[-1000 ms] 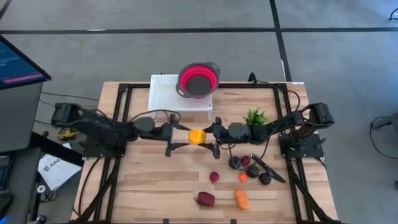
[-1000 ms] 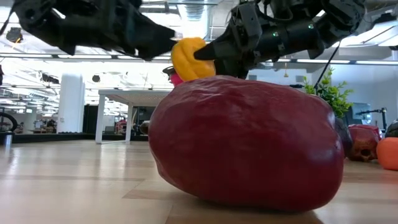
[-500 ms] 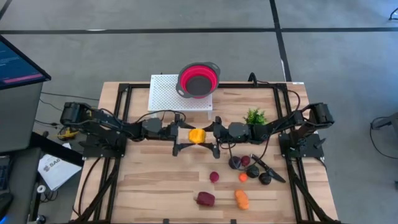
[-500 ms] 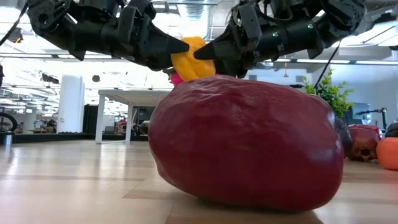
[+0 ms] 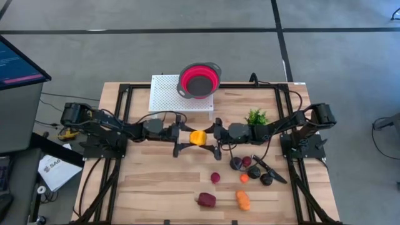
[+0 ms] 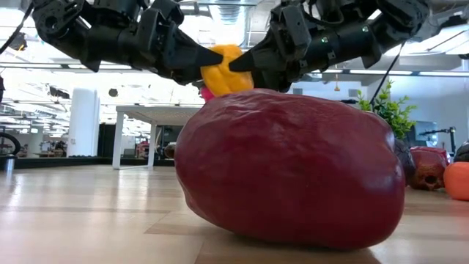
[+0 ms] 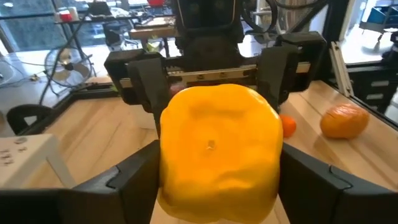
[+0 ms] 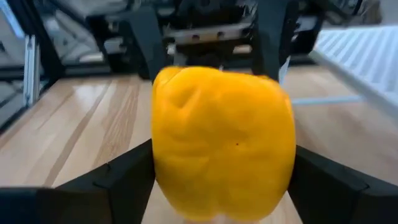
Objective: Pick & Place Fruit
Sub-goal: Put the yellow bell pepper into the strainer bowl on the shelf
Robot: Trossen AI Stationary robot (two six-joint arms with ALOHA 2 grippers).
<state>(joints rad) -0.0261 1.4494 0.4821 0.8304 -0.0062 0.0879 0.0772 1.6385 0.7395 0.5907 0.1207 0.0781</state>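
Observation:
The yellow-orange toy pepper (image 5: 197,136) hangs in the air over the table's middle, between both grippers. My left gripper (image 5: 190,136) reaches it from the table's left and my right gripper (image 5: 205,135) from the right; my left is shut on it, and my right is opening to let it go. The other fruit lie on the table's near right part: a maroon piece (image 5: 207,199), an orange one (image 5: 242,200), a small maroon one (image 5: 215,177), a small orange one (image 5: 244,178), and dark purple (image 5: 236,164), red (image 5: 247,161) and near-black (image 5: 266,179) pieces. My left gripper pinches the pepper between its two fingers (image 7: 134,177), which lie on the pepper's near and far sides (image 7: 171,168). It comes nearly level from the table's left. The pepper is lifted clear of the table. My right gripper is letting go of the same pepper, opening its two fingers (image 8: 121,183), which lie on its near and far sides (image 8: 165,168). It comes nearly level from the table's right, facing my left gripper. The pepper sits in the air between the two.
A red collapsible bowl (image 5: 200,79) sits on a white perforated board (image 5: 169,94) at the far edge. A small green plant (image 5: 255,116) stands by the right arm, and a black-handled knife (image 5: 270,169) lies among the fruit. Bare wood lies near left (image 5: 150,187).
My left gripper has moved toward the table's right, up to the pepper that my right gripper held in the air, and its fingers have come round the pepper. In the last half second both arms and the pepper have hardly shifted.

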